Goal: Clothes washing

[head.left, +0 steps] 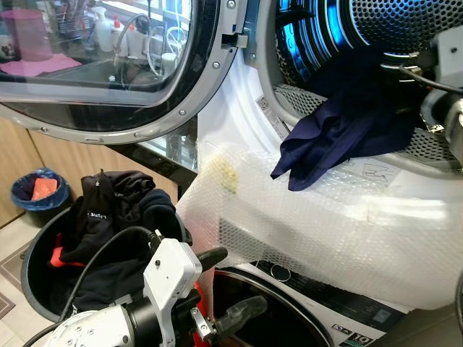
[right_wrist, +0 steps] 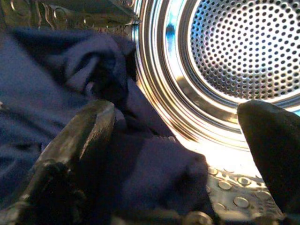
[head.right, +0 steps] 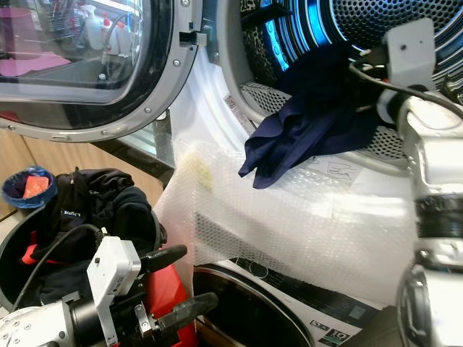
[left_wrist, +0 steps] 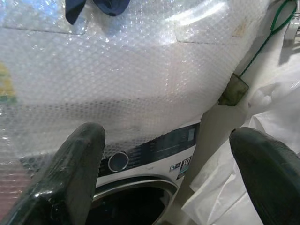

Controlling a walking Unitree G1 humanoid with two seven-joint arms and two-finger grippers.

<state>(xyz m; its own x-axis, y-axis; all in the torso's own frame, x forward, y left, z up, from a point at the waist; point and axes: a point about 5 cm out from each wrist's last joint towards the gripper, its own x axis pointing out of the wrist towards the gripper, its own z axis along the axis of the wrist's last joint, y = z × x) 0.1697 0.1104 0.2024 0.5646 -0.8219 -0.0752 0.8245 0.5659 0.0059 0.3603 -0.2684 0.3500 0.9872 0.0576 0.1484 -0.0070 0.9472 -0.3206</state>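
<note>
A dark navy cloth garment (head.left: 340, 123) lies half in the perforated steel drum (right_wrist: 234, 51), one end hanging over the door rim onto the clear bubble wrap sheet (head.left: 325, 224). The right gripper (right_wrist: 176, 140) is inside the drum, fingers spread, one touching the cloth. It should push the hanging end fully inside. The left gripper (head.right: 173, 285) waits open near the dark round laundry basket (head.left: 32, 271).

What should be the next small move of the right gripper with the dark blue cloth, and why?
Probably push the navy garment deeper into the drum. Part of it hangs out over the door rim onto the bubble wrap. The right gripper is open at the drum mouth, one finger against the cloth, so closing on it and pushing inward seems the natural step.
</note>
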